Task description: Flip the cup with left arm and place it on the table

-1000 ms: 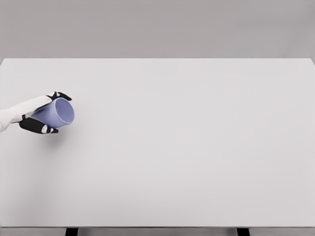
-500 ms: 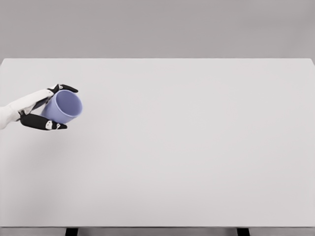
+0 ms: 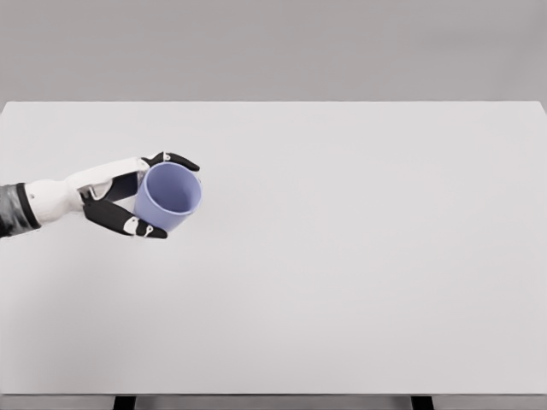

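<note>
My left hand [image 3: 120, 198] comes in from nine o'clock, wrist low at the picture's edge, and it is clamped on the cup [image 3: 168, 197]. One dark finger [image 3: 175, 160] wraps over the cup's far side at about twelve o'clock, and another lies under the near side at about seven o'clock, so the wall is pinched between them. The cup sits in the left part of the table [image 3: 359, 256], its mouth open toward the camera and tipped a little to three o'clock; I can see down into it. Whether its base touches the table or hangs just above I cannot tell.

I judge the flip nearly finished: the mouth faces mostly up, and setting down is the step in hand. Next I need to level the rim, lower until the base rests flat, then spread my fingers and draw back toward nine o'clock without nudging the wall.

My right arm is nowhere in view.
</note>
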{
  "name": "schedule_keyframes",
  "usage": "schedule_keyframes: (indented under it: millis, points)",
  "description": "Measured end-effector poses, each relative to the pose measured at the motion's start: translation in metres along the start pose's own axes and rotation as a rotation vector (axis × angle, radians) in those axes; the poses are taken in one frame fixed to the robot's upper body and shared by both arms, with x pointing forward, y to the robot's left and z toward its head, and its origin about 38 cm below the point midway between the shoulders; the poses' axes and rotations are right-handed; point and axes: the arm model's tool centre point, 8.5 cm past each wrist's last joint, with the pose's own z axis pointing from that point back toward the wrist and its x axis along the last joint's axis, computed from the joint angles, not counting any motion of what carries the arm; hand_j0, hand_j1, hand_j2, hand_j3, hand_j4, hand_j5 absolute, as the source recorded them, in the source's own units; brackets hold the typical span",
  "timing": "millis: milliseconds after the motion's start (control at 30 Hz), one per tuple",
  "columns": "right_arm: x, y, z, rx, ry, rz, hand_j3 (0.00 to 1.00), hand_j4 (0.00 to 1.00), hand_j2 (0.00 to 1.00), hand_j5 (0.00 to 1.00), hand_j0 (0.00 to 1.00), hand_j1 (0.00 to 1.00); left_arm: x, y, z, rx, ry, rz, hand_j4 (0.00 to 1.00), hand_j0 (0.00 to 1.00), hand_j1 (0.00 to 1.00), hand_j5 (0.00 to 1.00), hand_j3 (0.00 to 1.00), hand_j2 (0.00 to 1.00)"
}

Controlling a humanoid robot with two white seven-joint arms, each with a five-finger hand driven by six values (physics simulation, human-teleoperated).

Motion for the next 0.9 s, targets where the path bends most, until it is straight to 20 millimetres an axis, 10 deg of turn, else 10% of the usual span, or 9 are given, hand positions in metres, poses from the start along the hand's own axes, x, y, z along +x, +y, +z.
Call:
schedule_keyframes:
  millis: [233,900]
  points:
    - [0.000,0.000,0.000,0.000,0.000,0.001,1.00,1.00,1.00,1.00,1.00,1.00,-0.039,-0.005,-0.041,-0.037,-0.010,0.156,0.58,0.58,0.58,0.58,0.58,0.58]
    - [0.000,0.000,0.000,0.000,0.000,0.000,1.00,1.00,1.00,1.00,1.00,1.00,-0.044,-0.006,-0.068,0.058,-0.178,0.226,0.61,0.61,0.61,0.61,0.61,0.61]
